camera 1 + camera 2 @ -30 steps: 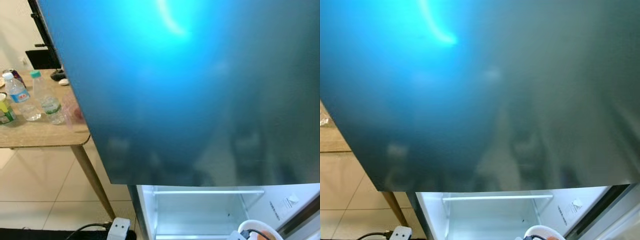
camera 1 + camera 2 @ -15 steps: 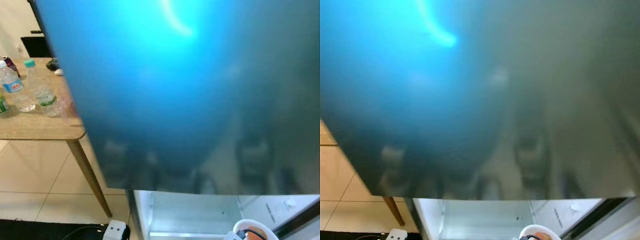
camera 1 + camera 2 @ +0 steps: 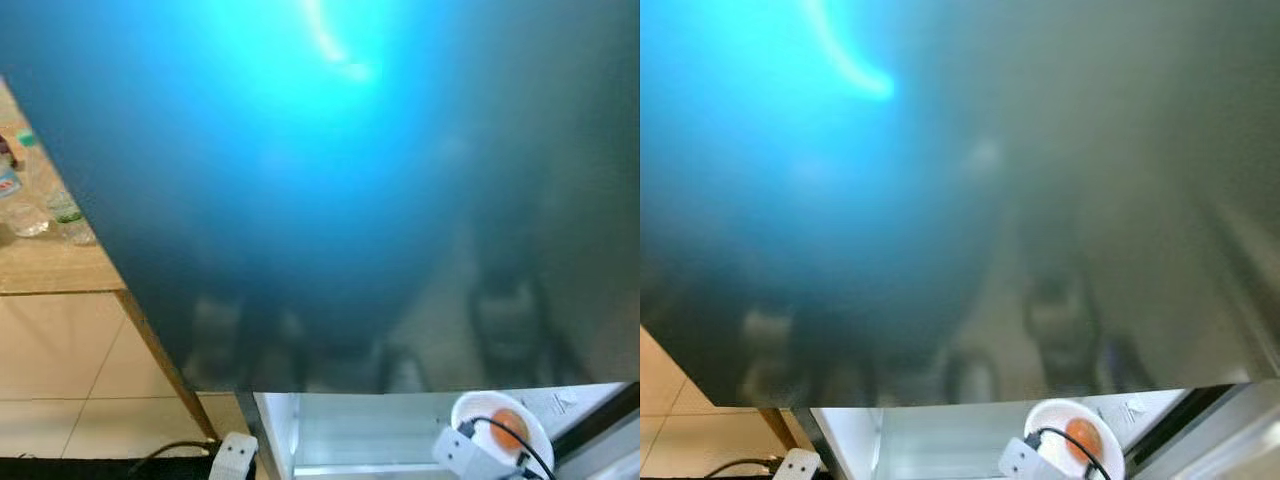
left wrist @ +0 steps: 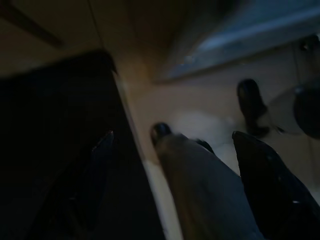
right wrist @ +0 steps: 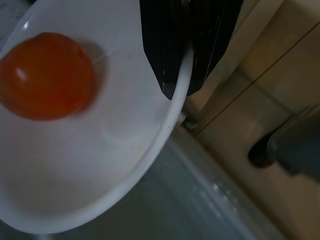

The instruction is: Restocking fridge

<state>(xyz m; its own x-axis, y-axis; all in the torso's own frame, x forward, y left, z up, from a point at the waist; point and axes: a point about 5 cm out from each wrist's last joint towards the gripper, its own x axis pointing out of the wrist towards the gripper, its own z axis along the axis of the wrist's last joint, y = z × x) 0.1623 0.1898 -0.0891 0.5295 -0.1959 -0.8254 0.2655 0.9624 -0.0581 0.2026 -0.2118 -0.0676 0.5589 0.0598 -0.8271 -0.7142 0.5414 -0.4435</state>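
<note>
Left eye view: fridge door [image 3: 330, 190] before table [image 3: 45, 270] w/ bottles [image 3: 62, 208].

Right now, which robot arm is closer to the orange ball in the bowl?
Right. Its end effector is clamped on the rim of the bowl holding the ball, by the fridge. The left end effector hangs over the floor, away from it.

The right gripper [image 5: 180, 75] is seen clamped on a rim at upper centre — the left gripper [image 4: 175, 170] hangs, fingers parted.
</note>
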